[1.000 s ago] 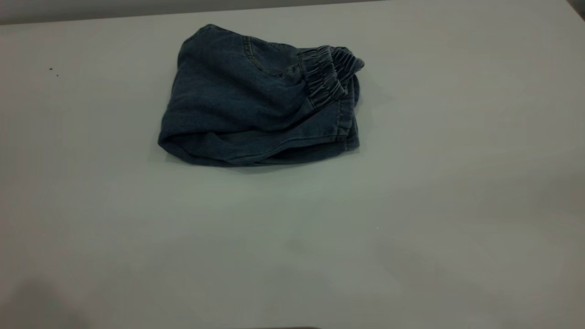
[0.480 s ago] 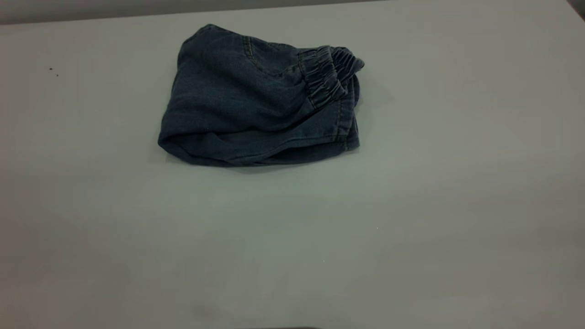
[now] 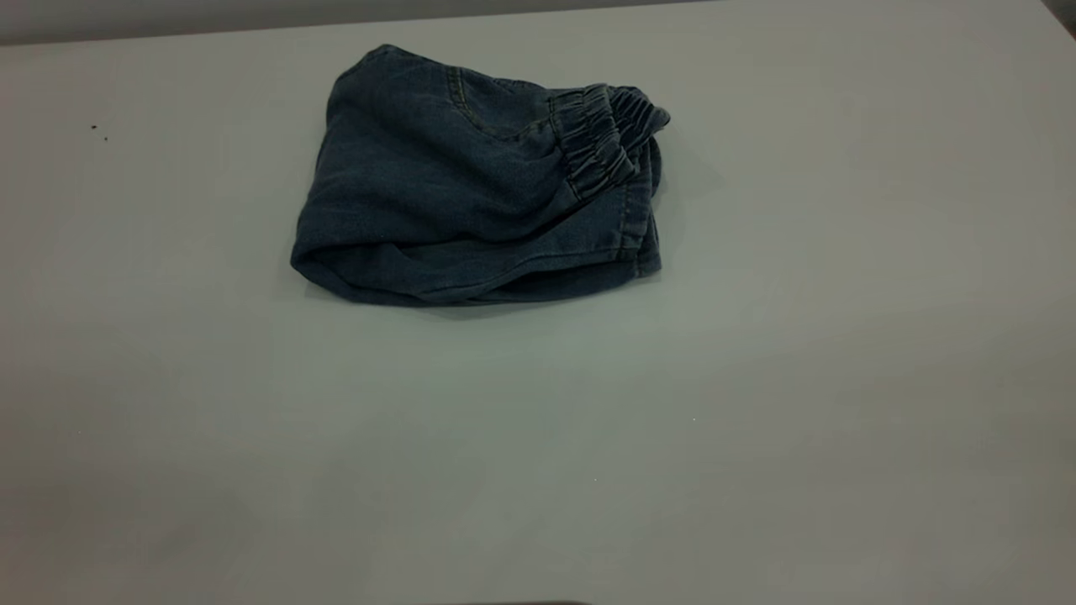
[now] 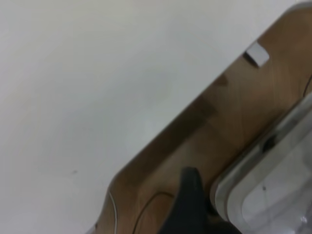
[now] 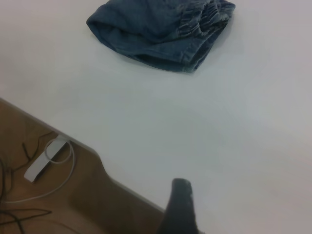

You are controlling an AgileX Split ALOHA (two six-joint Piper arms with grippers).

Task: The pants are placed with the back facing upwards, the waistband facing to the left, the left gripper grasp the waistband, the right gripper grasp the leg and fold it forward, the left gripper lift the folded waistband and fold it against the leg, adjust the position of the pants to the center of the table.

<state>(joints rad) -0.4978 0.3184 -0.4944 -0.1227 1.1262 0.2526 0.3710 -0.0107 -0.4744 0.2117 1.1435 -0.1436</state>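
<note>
The pants (image 3: 471,185) lie folded into a compact blue denim bundle on the far middle of the table (image 3: 756,378). The gathered waistband (image 3: 601,139) rests on top at the bundle's right side, over a stitched leg hem (image 3: 639,239). Neither arm shows in the exterior view. In the right wrist view the pants (image 5: 156,29) lie far off, with the waistband (image 5: 204,17) towards one end. My right gripper (image 5: 180,209) hangs over the table's near edge. My left gripper (image 4: 190,207) sits off the table, above the wooden floor. Nothing is held.
Beside the left gripper stands a clear plastic container (image 4: 273,190), and a small white block (image 4: 257,53) lies by the table edge. Below the right gripper a white power strip (image 5: 46,158) and loose cables lie on the floor.
The pants have not moved. The dark shadows along the table's near edge have faded away.
</note>
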